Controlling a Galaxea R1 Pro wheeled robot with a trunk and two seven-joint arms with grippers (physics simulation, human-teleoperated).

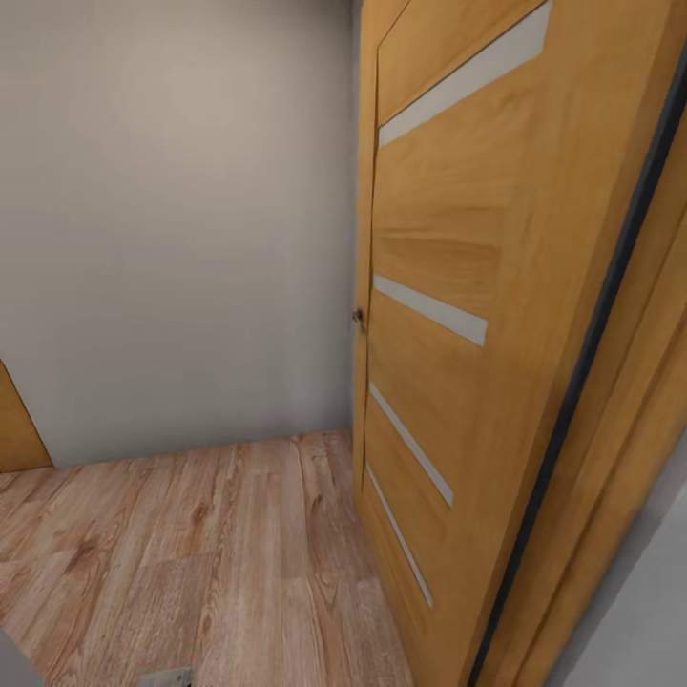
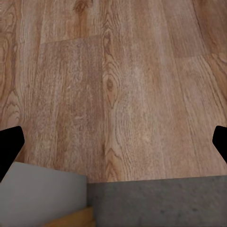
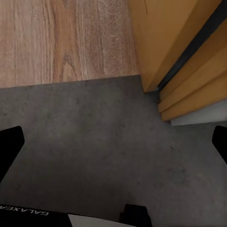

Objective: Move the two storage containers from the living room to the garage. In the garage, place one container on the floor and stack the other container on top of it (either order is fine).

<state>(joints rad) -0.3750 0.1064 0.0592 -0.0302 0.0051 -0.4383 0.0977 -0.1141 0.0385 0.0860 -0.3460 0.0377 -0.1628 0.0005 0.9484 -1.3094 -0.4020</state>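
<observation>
Storage containers are what this job is about, and neither red-orange bin can be found from this spot, so which way they lie from either gripper, how their long sides run, and which arm is nearer cannot be told.

The head view faces a plain grey wall and an open wooden door with pale inset strips and a small handle at its edge, over light wood-plank flooring.

Below the left gripper, whose dark fingertips stand well apart at the two sides of its view with nothing between them, lie the planks. On the near side of the gripper the planks end at a strip of dark grey concrete, beside a pale grey surface.

The right gripper is likewise spread, fingertips far apart and empty. Directly under it is the speckled concrete floor; ahead of it the planks begin, and off to one side stand the foot of the door and its frame.

My judgement: the robot straddles a threshold, with the right arm over concrete and the left over wood. Both hands are free, so fetching a bin is likely the step in hand.
</observation>
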